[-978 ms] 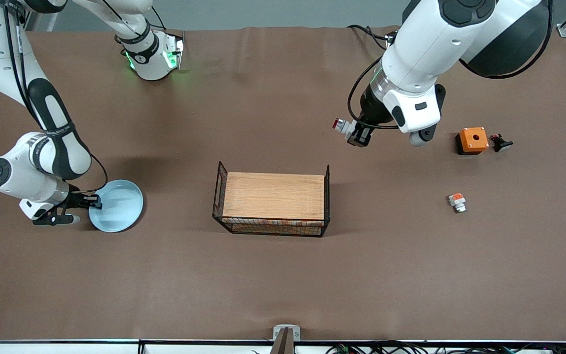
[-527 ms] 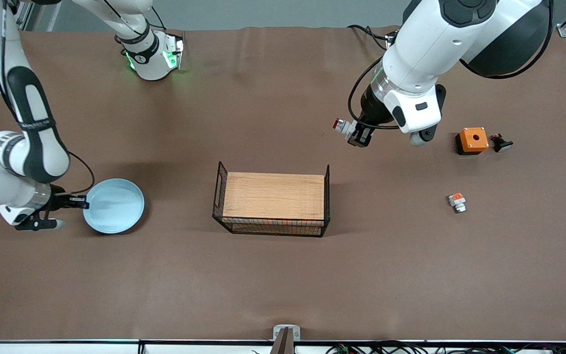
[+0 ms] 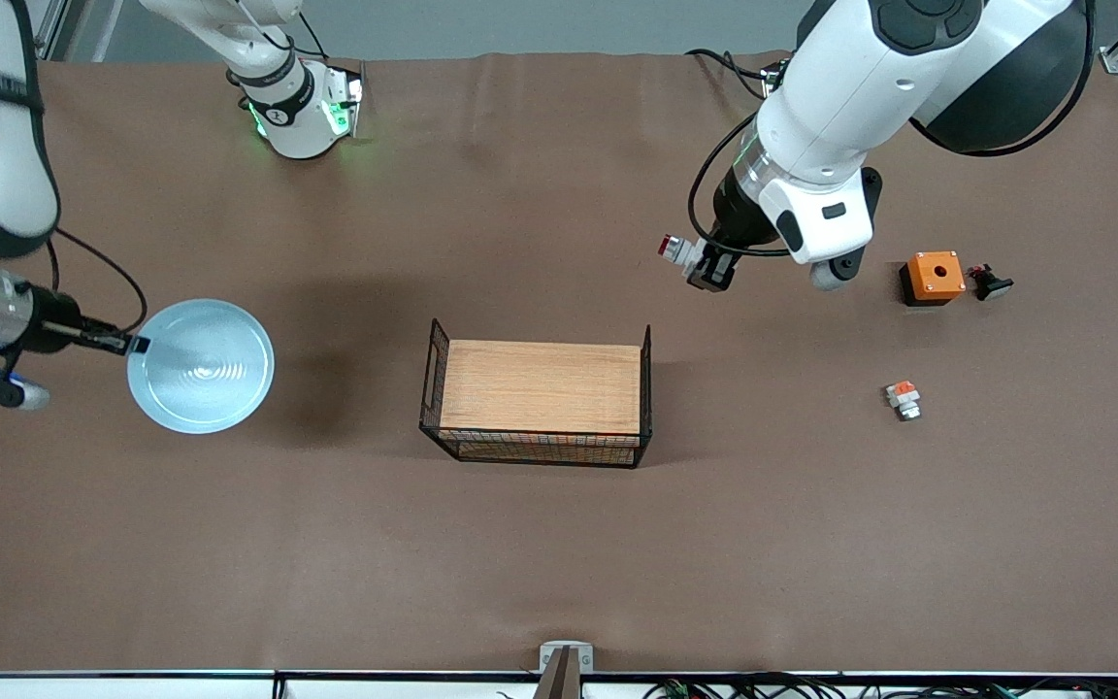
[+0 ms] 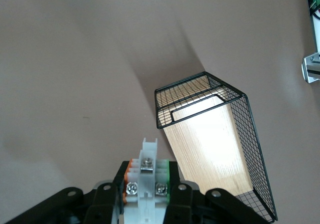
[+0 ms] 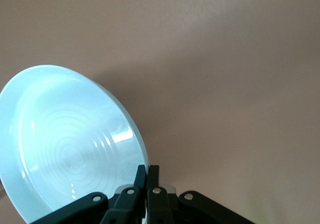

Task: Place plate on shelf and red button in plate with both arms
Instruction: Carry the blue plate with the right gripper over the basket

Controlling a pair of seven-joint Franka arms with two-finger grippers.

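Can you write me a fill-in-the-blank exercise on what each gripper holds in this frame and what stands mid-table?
1. The right gripper is shut on the rim of the ____.
2. The left gripper holds the red button in the ____, not on the table.
3. The wire basket at mid-table has a ____ board inside.
4. The orange box has a small ____ piece beside it.

Missing words: plate; air; wooden; black

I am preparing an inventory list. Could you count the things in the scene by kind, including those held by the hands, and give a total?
Plate, held by the right hand: 1
Wire basket with wooden floor: 1
Orange box: 1
Small switch parts: 3 (red button in the left hand, white piece with orange block, black piece)
Total: 6
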